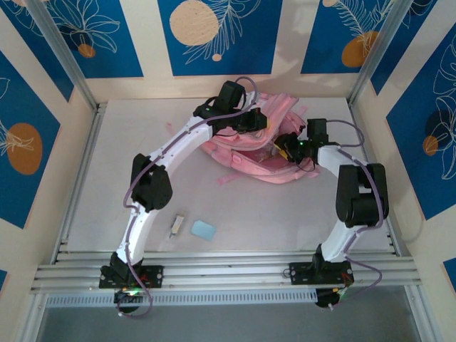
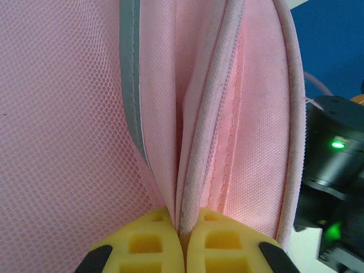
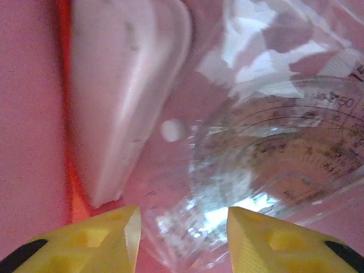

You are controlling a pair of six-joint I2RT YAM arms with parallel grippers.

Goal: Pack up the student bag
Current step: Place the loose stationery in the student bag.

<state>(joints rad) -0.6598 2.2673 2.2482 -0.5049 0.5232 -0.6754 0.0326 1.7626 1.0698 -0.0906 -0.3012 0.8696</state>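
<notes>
The bag (image 2: 250,142) was matt pink woven cloth, with an open mesh panel (image 2: 57,142) and smooth grey trim (image 2: 132,85). My left fingers (image 2: 148,244) were matt yellow rubbery plastic. The protractor (image 3: 273,148) was clear, glossy plastic.

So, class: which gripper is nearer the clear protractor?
Right. The right gripper is inside the bag, with the protractor at its parted fingertips. The left gripper is outside, shut on the bag's zip edge.

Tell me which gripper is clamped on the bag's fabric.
The left gripper: its jaws are shut on a pink seam of the bag. The right gripper has its jaws apart.
</notes>
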